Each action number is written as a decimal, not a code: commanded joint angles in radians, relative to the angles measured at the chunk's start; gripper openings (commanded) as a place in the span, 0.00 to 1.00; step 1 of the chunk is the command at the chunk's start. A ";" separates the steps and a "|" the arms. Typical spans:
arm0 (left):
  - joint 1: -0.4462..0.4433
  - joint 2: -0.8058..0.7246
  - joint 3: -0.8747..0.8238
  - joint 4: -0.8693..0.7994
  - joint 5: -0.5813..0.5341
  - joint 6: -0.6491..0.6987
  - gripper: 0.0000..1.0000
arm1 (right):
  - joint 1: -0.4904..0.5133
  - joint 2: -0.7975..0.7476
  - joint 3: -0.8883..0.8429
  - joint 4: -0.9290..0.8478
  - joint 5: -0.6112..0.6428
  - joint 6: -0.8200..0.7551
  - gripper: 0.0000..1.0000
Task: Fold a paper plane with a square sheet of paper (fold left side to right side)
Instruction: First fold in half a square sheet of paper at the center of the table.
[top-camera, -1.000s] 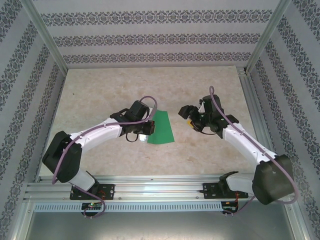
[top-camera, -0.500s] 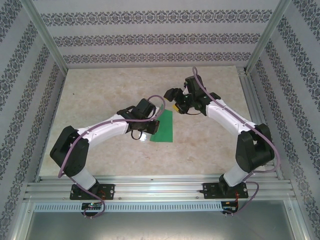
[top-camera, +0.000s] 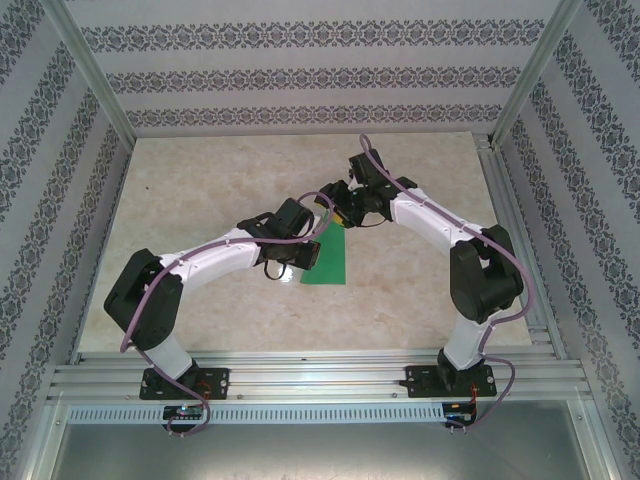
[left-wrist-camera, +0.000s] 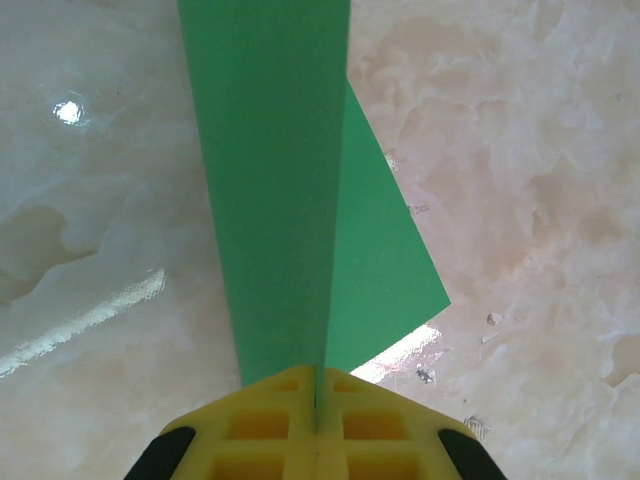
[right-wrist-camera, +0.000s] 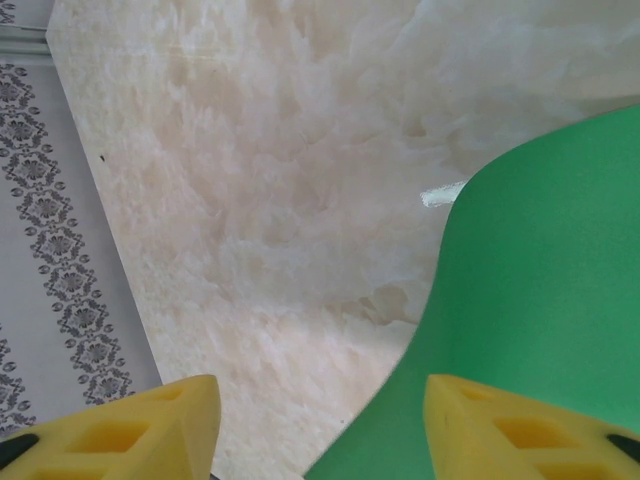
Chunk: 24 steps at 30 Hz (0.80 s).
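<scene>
table (top-camera: 190, 180) free at left, green paper (top-camera: 328, 262) centre

From above, the left gripper (top-camera: 303, 252) hides the left part of the square sheet of paper (top-camera: 330, 262). In the right wrist view, the sheet's right and lower parts run off-frame.

Table (top-camera: 200, 180): walls (top-camera: 40, 150) on the left, right and far sides; rail (top-camera: 310, 378) along the near edge, carrying both arm bases, left base at left, right base at right.
Square sheet of paper (top-camera: 330, 262): near table centre, between the two arms; partly flat on the table, partly raised off it.
Left gripper (top-camera: 303, 255): at the sheet's left edge, clamped upon it; one flap lifted, the other to its right, down on the table.
Right gripper (top-camera: 335, 203): at the sheet's far end, just behind the left gripper; sheet edge between its spread fingers (right-wrist-camera: 150, 420).
</scene>
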 joint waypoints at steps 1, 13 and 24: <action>-0.015 0.015 0.033 -0.009 -0.012 0.012 0.04 | 0.012 0.017 0.032 -0.024 -0.015 -0.022 0.53; -0.016 0.030 0.047 -0.012 -0.017 0.010 0.06 | 0.017 0.032 0.054 -0.077 -0.020 -0.064 0.27; -0.017 0.030 0.044 -0.013 -0.023 0.008 0.07 | 0.020 0.042 0.067 -0.102 -0.020 -0.088 0.10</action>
